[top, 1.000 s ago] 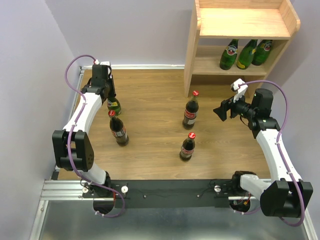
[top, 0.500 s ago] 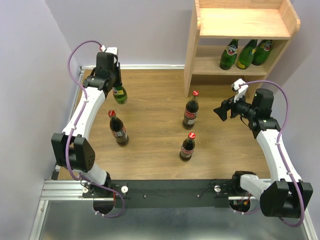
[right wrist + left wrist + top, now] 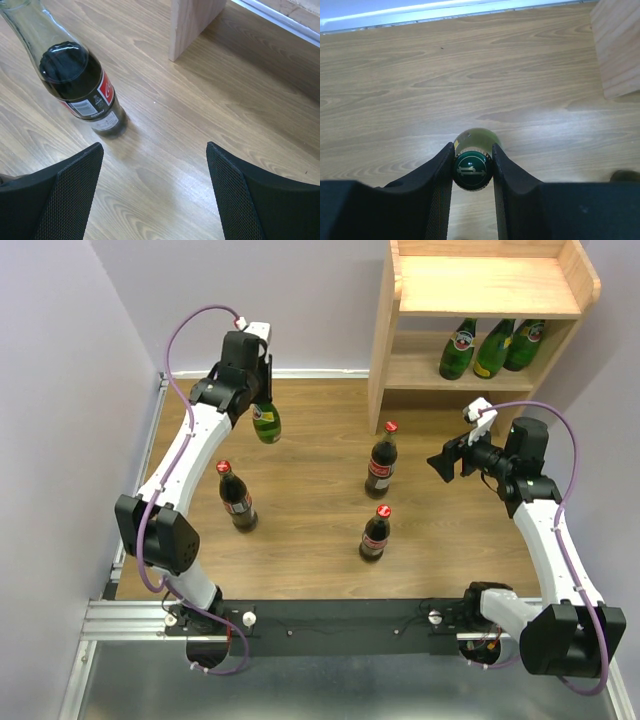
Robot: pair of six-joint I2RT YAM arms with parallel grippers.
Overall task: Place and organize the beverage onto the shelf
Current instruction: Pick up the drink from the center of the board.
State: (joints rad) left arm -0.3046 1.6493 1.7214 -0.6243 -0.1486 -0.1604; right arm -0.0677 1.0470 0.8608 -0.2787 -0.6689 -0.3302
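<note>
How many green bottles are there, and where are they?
4. Three green bottles stand in a row on the lower board of the shelf. The fourth bottle hangs by its neck in the left gripper, above the table. The shelf's side panels may hide more.

Lab test cell, plain lilac walls (image 3: 60,360), aluminium mounting rail (image 3: 130,619)

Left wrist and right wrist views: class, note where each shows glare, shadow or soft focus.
Left wrist view: a pale glare patch washes the table beyond the green bottle, whose cap reads sharp. Right wrist view: the cola bottle label is crisp, and a soft shadow lies beside the shelf panel.
</note>
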